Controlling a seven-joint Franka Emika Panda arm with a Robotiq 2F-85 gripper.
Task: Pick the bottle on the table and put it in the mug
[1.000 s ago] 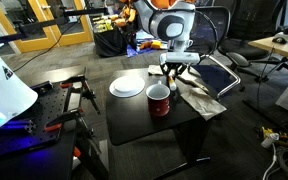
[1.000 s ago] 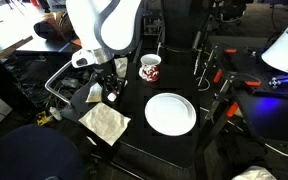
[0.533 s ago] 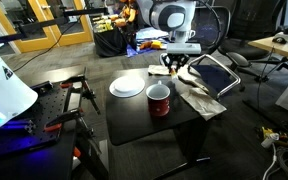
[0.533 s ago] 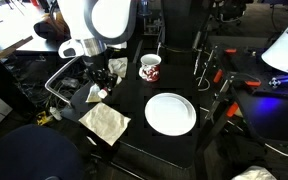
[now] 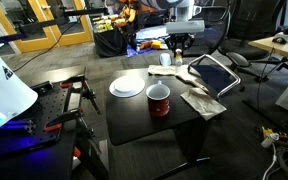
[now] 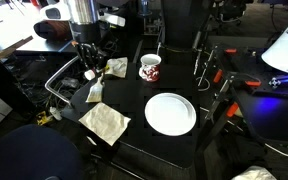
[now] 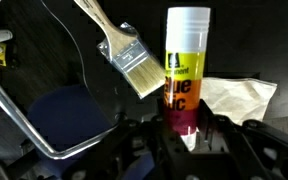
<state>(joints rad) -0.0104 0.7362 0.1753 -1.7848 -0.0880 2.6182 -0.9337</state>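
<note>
Small square black worktop [image 5: 134, 118] in a crowded lab or office room, shown in both exterior views. On the dark top: dark red mug [image 5: 158, 99] with a white inside, upright and near the middle. Flat white plate [image 5: 128, 86] near it, apart from it. Crumpled pale napkins [image 5: 200, 100] along one edge. Wooden-handled paintbrush [image 7: 124, 48] lying flat on the black surface, clearest in the wrist view.

Robot arm [image 6: 84, 20] coming down from above at the side of the worktop away from the plate. Pincer [image 7: 184, 135] pressed together on the upper end of the bottle, pinching it cap-down. Slim bottle with a white cap, yellow label and red end, held in the air off the worktop and well apart from the mug.

Around the worktop: metal-framed chair [image 7: 69, 110] with a blue seat just beside the edge under the pincer. Red-handled clamps [image 5: 79, 92] on a dark stand at the opposite side. White cone-shaped device [image 5: 4, 85] glowing blue underneath. Further back, a wooden door [image 5: 69, 25], orange clutter, black office chairs [image 5: 219, 30] and a pale wooden desk [image 5: 276, 45]. Loose cables [image 5: 274, 140] on the dark floor.
</note>
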